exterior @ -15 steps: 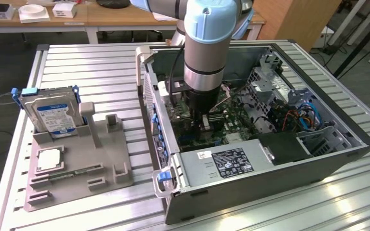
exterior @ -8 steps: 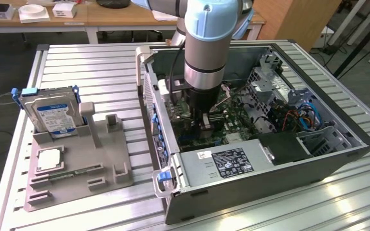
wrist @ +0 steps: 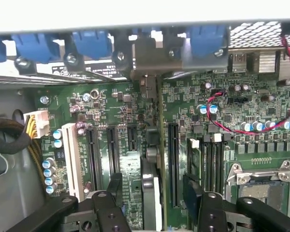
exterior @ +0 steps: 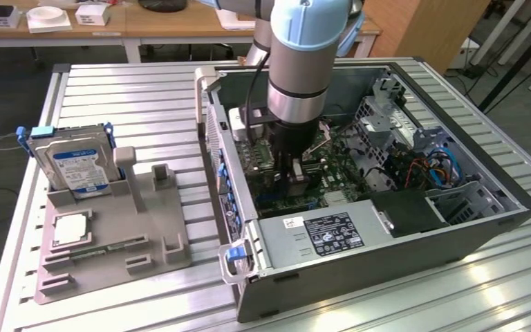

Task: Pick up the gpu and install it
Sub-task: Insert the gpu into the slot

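Observation:
The gpu (wrist: 151,205) stands on edge on the green motherboard (wrist: 232,121), seen edge-on among the black expansion slots. Its silver end bracket (wrist: 147,55) rests against the case's rear wall, under the blue clips. My gripper (wrist: 152,186) hangs right over it, open. One black finger (wrist: 113,186) is on each side of the card, with a gap to it on both sides, and nothing is gripped. In the exterior view the gripper (exterior: 295,173) reaches down into the open computer case (exterior: 487,200), just above the dark card (exterior: 300,188).
A grey fixture tray (exterior: 146,228) at the exterior view's left holds a hard drive (exterior: 72,162), a processor (exterior: 70,228) and a memory stick (exterior: 108,250). Inside the case are the power supply (exterior: 325,235), a drive cage (exterior: 386,114), red wires (wrist: 222,126) and a black cable bundle (wrist: 7,135).

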